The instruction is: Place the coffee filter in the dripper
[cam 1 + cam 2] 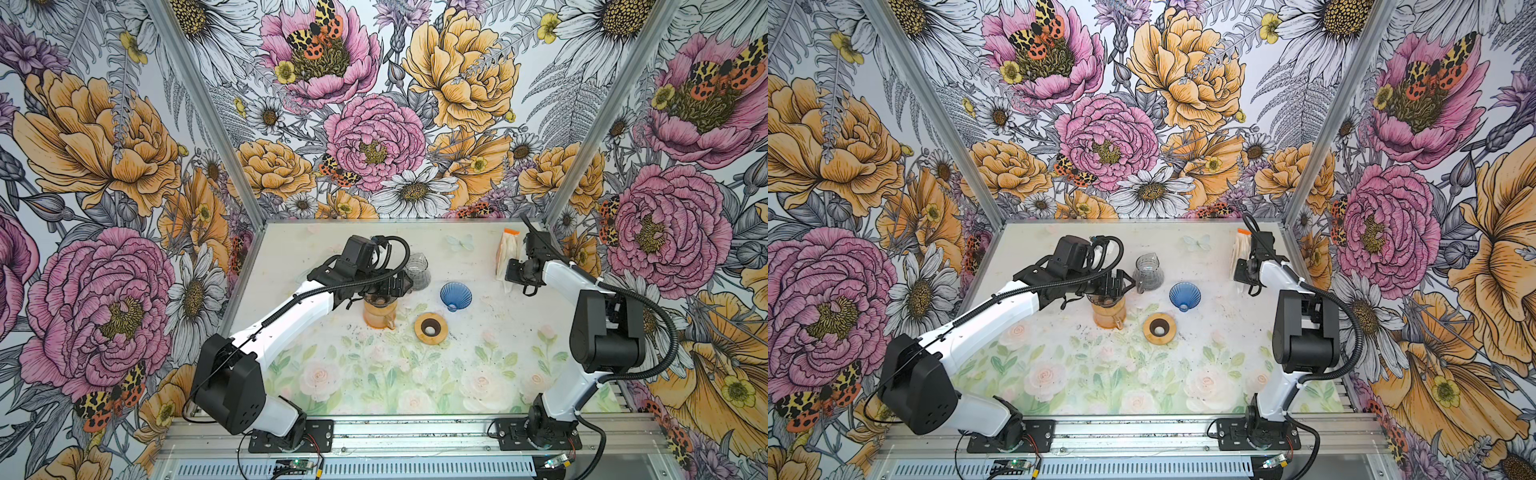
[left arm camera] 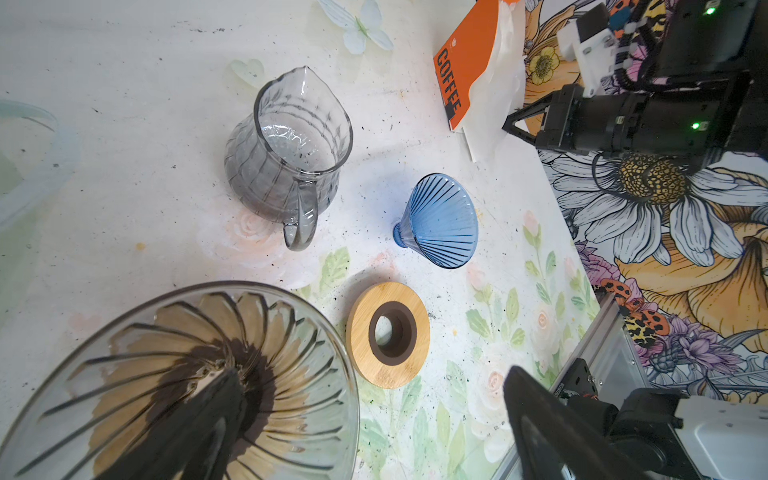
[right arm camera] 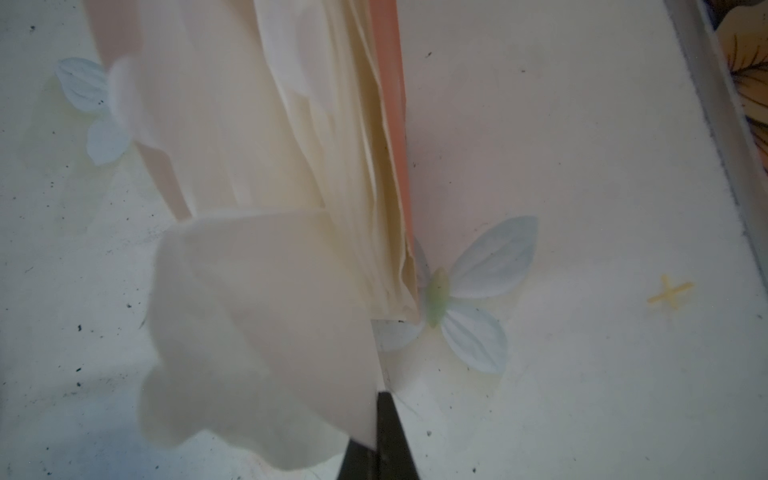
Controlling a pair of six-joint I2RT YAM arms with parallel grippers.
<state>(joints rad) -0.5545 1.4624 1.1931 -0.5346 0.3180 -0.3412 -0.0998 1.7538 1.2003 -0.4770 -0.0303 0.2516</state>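
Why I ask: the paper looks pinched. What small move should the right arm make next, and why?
Probably draw back gently, easing the white paper filter off the orange filter pack. The right gripper appears to have its jaws shut on that sheet's edge, and the sheet overlaps the stack, so it needs separating first.

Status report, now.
Left gripper open at clear glass dripper. Right gripper shut on white paper coffee filter beside orange pack. Blue glass dripper, wooden ring lie between.

Ring stand [image 1: 431, 328]: 7 o'clock of dripper [image 1: 456, 295].
Pitcher [image 1: 419, 270]: 10 o'clock.
Filter pack [image 1: 509, 253]: 2 o'clock — well apart.
Carafe [image 1: 378, 320]: 9 o'clock.
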